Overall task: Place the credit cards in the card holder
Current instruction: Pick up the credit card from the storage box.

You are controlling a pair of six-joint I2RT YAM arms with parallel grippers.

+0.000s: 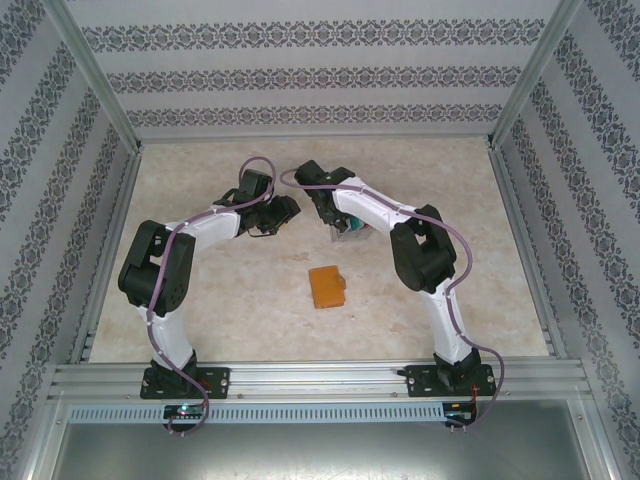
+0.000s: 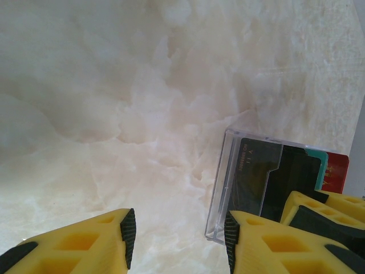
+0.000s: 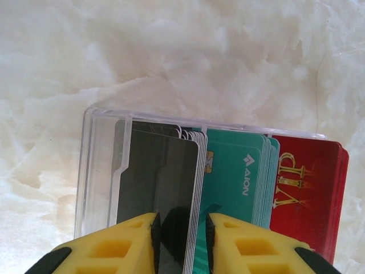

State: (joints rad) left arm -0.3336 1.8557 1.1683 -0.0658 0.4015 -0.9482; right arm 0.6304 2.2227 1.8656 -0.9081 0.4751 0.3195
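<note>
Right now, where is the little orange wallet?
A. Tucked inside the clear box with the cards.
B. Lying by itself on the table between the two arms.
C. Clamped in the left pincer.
B: the top view shows the card holder lying alone on the table between the arms, apart from the clear box that holds the credit cards.

Bright even light, soft shadows, wrist views slightly blurred

A clear plastic case lies on the marbled tabletop between patterned walls
</note>
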